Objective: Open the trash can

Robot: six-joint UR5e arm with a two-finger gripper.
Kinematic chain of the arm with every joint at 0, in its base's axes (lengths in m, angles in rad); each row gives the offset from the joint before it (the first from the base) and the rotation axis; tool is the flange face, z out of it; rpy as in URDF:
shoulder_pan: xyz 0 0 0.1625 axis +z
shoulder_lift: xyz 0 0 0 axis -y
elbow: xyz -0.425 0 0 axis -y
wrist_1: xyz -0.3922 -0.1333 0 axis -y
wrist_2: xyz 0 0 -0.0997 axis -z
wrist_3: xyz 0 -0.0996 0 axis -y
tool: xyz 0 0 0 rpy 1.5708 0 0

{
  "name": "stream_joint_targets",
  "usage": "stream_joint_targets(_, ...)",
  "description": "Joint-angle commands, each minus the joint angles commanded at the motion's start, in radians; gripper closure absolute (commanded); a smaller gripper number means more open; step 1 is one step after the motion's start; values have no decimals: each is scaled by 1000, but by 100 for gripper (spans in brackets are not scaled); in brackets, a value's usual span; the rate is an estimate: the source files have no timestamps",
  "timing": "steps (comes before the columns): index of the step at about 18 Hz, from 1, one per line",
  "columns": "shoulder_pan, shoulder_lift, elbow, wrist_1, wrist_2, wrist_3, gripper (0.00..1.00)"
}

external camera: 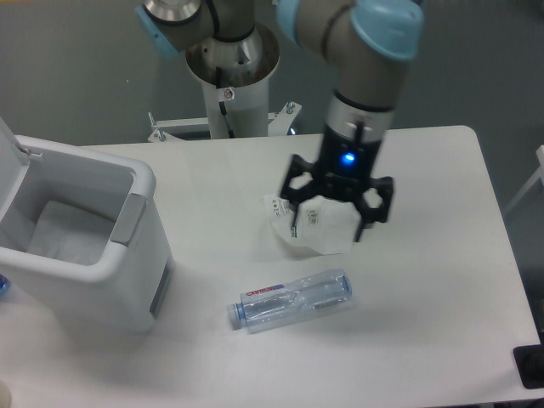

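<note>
The white boxy trash can (85, 280) stands at the left of the table. Its lid (10, 170) is swung up at the far left edge and the inside shows, lined white. A grey push tab (129, 218) sits on its right rim. My gripper (326, 229) is open over the middle of the table, far right of the can, its fingers hanging high above the table, with a crumpled white paper piece (314, 231) showing between them. It holds nothing.
A clear plastic bottle (291, 302) with a blue cap lies on its side in front of the gripper. The arm's base post (229, 93) stands at the table's back edge. A dark object (531, 367) sits at the right front corner.
</note>
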Motion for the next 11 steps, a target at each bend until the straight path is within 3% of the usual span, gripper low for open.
stream_joint_targets(7, 31, -80, 51, 32, 143, 97, 0)
stream_joint_targets(11, 48, -101, 58, 38, 157, 160, 0)
